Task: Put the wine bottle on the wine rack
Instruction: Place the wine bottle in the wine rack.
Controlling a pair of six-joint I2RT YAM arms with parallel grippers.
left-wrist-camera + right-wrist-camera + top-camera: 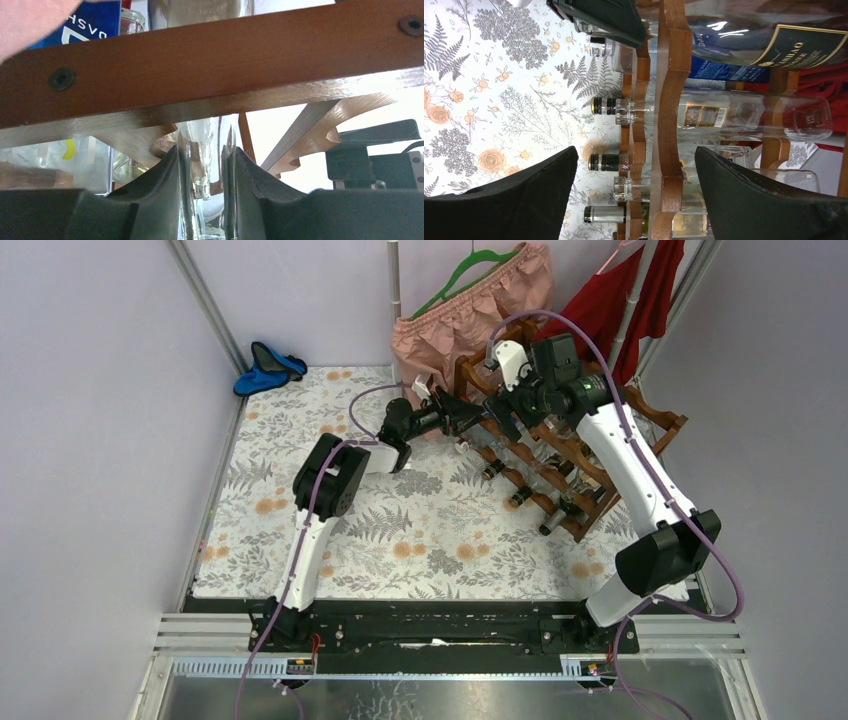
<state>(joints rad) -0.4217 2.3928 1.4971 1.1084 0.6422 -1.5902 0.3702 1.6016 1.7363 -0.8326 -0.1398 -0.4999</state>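
We are viewing the bottle, of clear glass, at the far-left end of the rack, where the left pincer is gripping it from both sides. The dark fingers are pressing against the glass. A rail of the rack is crossing in front of the bottle's upper part in the left wrist view. We cannot tell whether the bottle is resting on the rack.

In the top view, the left pincer is reaching across the table to the rack's upper tier. The right pincer is hanging just beside it over the same end of the rack.

In the right wrist view, the right pincer is standing wide open and holding nothing. Its two fingers are framing the scalloped rails.

Stored bottles are lying in the tiers with their necks pointing toward the floral table.

A pink garment and a red garment are hanging behind the rack. A pair of blue items is lying at the far-left corner.
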